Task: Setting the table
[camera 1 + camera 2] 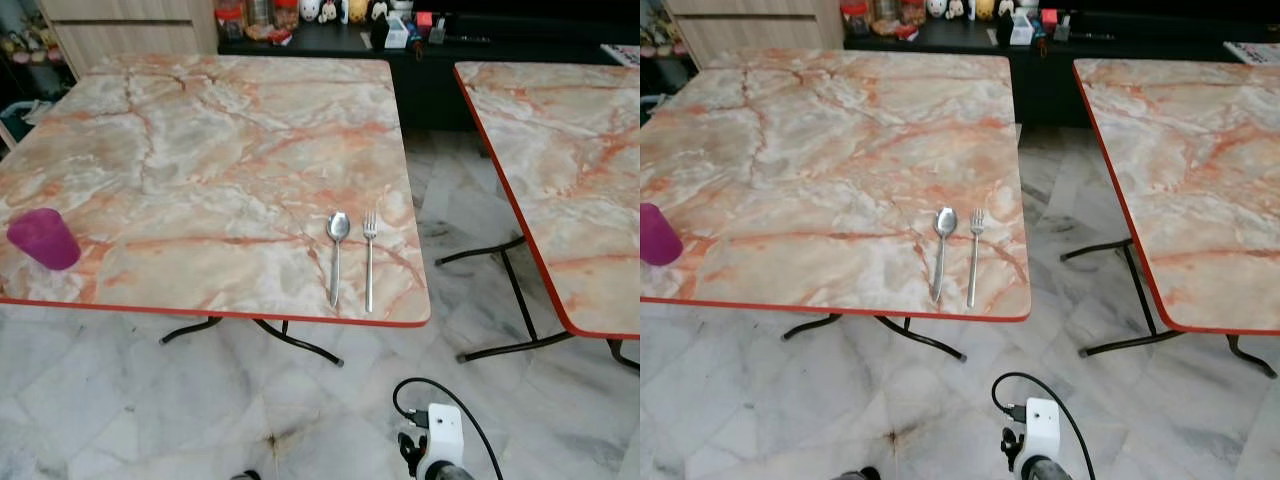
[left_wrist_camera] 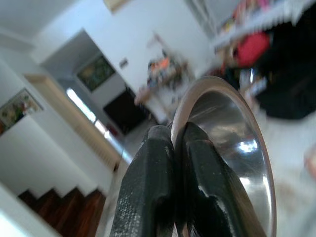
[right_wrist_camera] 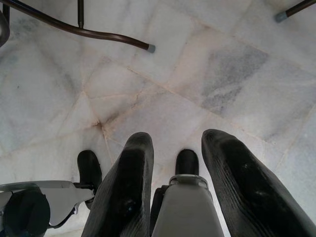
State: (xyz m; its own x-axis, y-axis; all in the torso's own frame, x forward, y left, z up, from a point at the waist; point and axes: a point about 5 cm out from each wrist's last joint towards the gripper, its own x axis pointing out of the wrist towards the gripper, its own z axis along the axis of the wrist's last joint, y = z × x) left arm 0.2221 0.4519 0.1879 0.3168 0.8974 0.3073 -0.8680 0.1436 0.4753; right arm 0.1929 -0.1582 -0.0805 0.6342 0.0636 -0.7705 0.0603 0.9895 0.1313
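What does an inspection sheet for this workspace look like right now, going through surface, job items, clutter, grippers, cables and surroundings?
Surface: marble-pattern table, red-edged; second table to its right.
Job's things: spoon and fork side by side, apart, near front edge; magenta cup at left edge; steel plate in left gripper.
Clutter: nothing seen on the tables.
Grippers: left gripper shut on the plate's rim; right gripper open, pointing at the floor.
Cables: black cable looping at right arm.
Surroundings: marble floor; dark cluttered sideboard behind.

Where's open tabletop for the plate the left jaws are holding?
Widest bare patch: table surface between the purple cup and the spoon, and everything behind them. The second table is bare too. Tightest: front right corner by spoon and fork. Steel plate sits clamped in the left gripper.
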